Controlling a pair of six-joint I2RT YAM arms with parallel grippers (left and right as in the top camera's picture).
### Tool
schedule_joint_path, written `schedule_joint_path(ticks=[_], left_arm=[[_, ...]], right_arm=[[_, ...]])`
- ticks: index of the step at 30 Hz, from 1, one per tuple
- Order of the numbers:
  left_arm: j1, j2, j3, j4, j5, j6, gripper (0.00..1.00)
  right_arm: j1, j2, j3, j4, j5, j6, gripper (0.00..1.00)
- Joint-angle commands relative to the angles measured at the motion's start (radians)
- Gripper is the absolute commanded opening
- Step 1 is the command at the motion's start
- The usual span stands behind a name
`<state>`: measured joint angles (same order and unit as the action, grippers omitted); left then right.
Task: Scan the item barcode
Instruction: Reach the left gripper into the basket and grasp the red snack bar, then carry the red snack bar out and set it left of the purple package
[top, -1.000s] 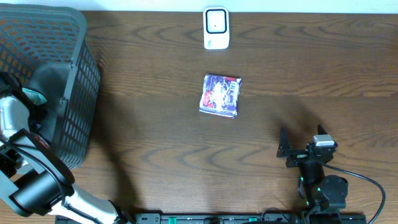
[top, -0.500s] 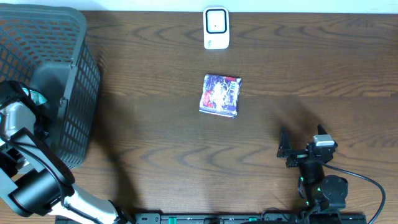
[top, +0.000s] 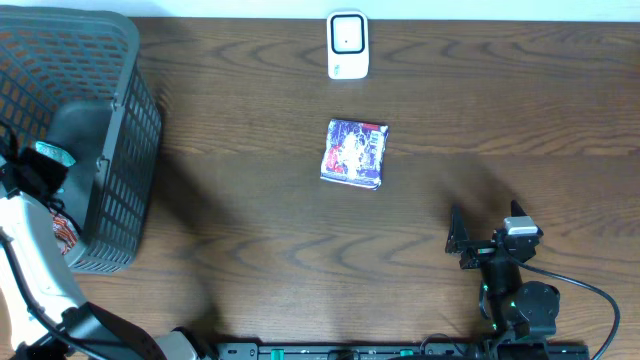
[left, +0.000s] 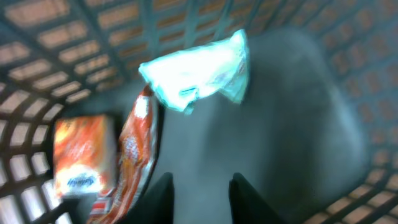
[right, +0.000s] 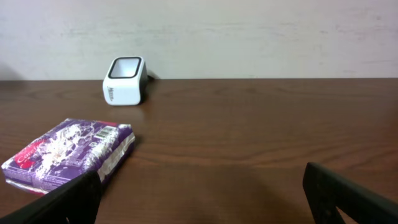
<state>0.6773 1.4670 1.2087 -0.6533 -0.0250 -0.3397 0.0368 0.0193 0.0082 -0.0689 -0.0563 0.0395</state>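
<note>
Down inside the dark mesh basket (top: 120, 120) at the left end of the wooden table (top: 250, 230) with the left gripper (left: 200, 198). Fingers partly apart there, only grey basket floor in the gap, nothing gripped. Blurred wrist view, so no finer detail than that. Well below the fingertips, a pale green packet (left: 196, 71) lying crumpled on the basket floor, not touching them. To its left, an orange packet (left: 81, 155) flat against the mesh wall, and a second orange-and-red packet (left: 134, 155) standing on edge right beside it, nearest the left fingertip. Mesh walls close in on every side of the gripper.

Out in the middle of the table, a purple packet (top: 354, 152) lying flat, well apart from both arms. Just behind it, near the far edge, a small white barcode scanner (top: 347, 45) upright, with the pale wall (right: 249, 31) beyond. Bare wood between packet and scanner, nothing touching either.

Low at the near right, the right gripper (top: 486, 225), spread wide and empty, pointing toward packet and scanner across open tabletop.
</note>
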Motion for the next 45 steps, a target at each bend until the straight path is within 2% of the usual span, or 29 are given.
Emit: schedule_joint_path(ticks=[1,4,10,14,16,20,24,25,26,27,28,29,32,34,38,39,42,45], left_arm=[[0.000,0.048,-0.018,-0.063,-0.141,0.006,0.56],[0.000,0.086,-0.031,-0.092,-0.185,0.005,0.66],[0.000,0.196,-0.033,-0.170,-0.210,-0.040,0.76],[0.000,0.272,-0.033,-0.236,-0.203,-0.040,0.77],[0.000,0.307,-0.033,-0.264,-0.204,-0.089,0.78],[0.000,0.351,-0.034,-0.262,-0.204,-0.145,0.84],[0.000,0.372,-0.034,-0.239,-0.203,-0.145,0.83],[0.000,0.377,-0.034,-0.236,-0.203,-0.145,0.80],[0.000,0.381,-0.034,-0.231,-0.200,-0.144,0.66],[0.000,0.388,-0.034,-0.222,-0.193,-0.144,0.47],[0.000,0.391,-0.034,-0.218,-0.193,-0.144,0.20],[0.000,0.392,-0.034,-0.214,-0.193,-0.144,0.08],[0.000,0.385,-0.033,-0.208,-0.181,-0.145,0.07],[0.000,0.369,-0.026,-0.207,-0.118,-0.143,0.07],[0.000,0.286,0.020,-0.193,0.087,-0.083,0.07],[0.000,0.231,0.032,-0.164,0.186,-0.069,0.07],[-0.001,0.089,0.033,-0.082,0.345,-0.069,0.07],[-0.001,-0.027,0.033,-0.015,0.412,-0.074,0.07]], right_arm=[[-0.011,-0.003,-0.003,-0.002,-0.002,-0.014,0.99],[-0.011,-0.003,-0.003,-0.002,-0.002,-0.014,0.99],[-0.011,-0.003,-0.003,-0.002,-0.002,-0.014,0.99],[-0.011,-0.003,-0.003,-0.002,-0.002,-0.014,0.99],[-0.011,-0.003,-0.003,-0.002,-0.002,-0.014,0.99],[-0.011,-0.003,-0.003,-0.002,-0.002,-0.014,0.99],[-0.011,-0.003,-0.003,-0.002,-0.002,-0.014,0.99],[-0.011,-0.003,-0.003,-0.002,-0.002,-0.014,0.99],[-0.011,-0.003,-0.003,-0.002,-0.002,-0.014,0.99],[-0.011,-0.003,-0.003,-0.002,-0.002,-0.014,0.99],[-0.011,-0.003,-0.003,-0.002,-0.002,-0.014,0.99],[-0.011,-0.003,-0.003,-0.002,-0.002,-0.014,0.99],[-0.011,-0.003,-0.003,-0.002,-0.002,-0.014,0.99],[-0.011,-0.003,-0.003,-0.002,-0.002,-0.014,0.99],[-0.011,-0.003,-0.003,-0.002,-0.002,-0.014,0.99],[-0.011,-0.003,-0.003,-0.002,-0.002,-0.014,0.99],[-0.011,-0.003,-0.003,-0.002,-0.002,-0.014,0.99],[-0.011,-0.003,-0.003,-0.002,-0.002,-0.014,0.99]])
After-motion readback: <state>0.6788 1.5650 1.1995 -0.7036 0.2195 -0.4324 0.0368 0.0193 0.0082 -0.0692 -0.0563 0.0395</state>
